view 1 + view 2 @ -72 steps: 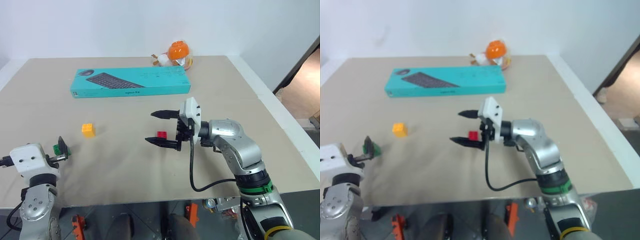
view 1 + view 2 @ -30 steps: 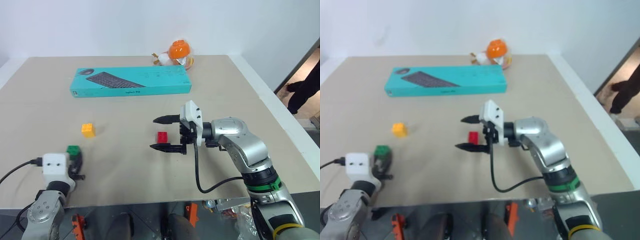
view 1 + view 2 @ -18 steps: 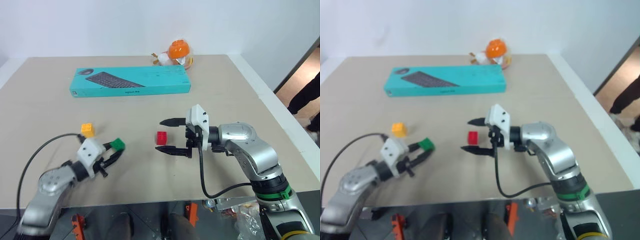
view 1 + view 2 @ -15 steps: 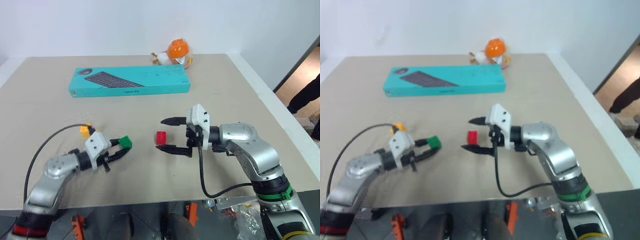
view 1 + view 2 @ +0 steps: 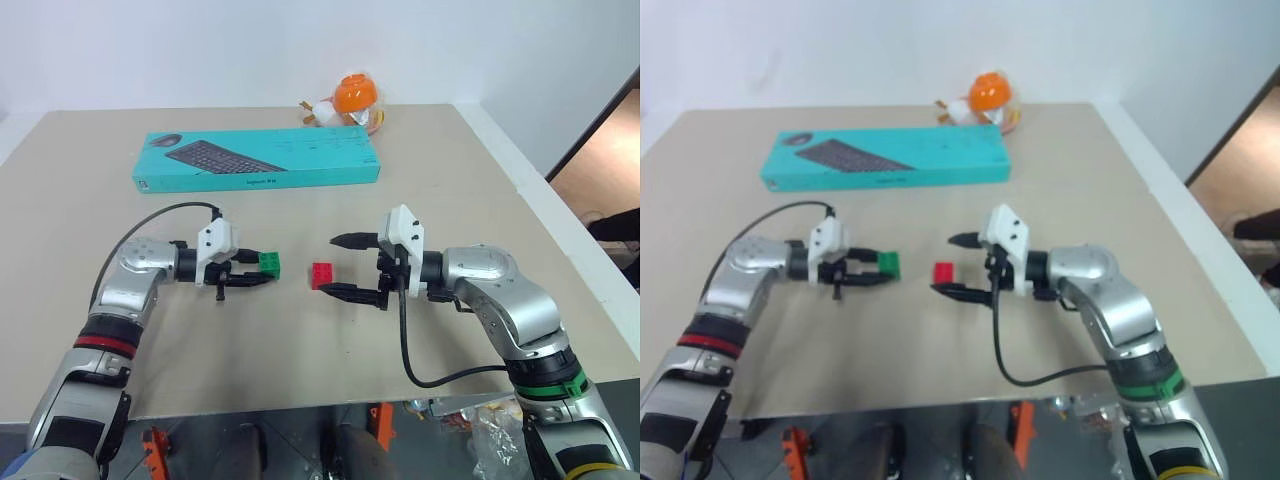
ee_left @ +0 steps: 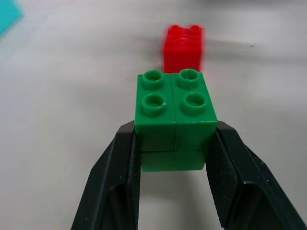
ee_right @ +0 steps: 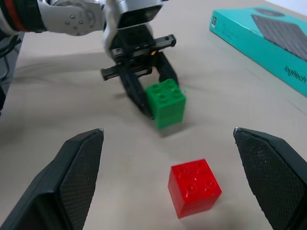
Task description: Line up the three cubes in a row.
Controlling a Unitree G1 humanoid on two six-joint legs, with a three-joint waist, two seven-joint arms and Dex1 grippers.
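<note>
The green cube [image 5: 270, 265] is pinched between the black fingers of my left gripper [image 5: 262, 268], which is shut on it and points right, just over the tabletop. In the left wrist view the green cube [image 6: 175, 110] stands studs-up, with the red cube [image 6: 182, 45] a short gap beyond it. The red cube [image 5: 321, 275] rests on the table mid-way between both arms. My right gripper [image 5: 328, 265] is open and points left, one finger on each side of the red cube without touching it. The right wrist view shows both cubes, green [image 7: 165, 103] and red [image 7: 194, 187].
A long teal keyboard box [image 5: 258, 160] lies farther back on the beige table [image 5: 450, 180]. A round orange toy [image 5: 355, 100] sits behind it near the far edge. A black cable [image 5: 150, 215] arcs over my left forearm.
My left arm has swung in from the near left edge, carrying the green cube rightward to just beside the red cube. The right gripper has stayed open around the red cube.
</note>
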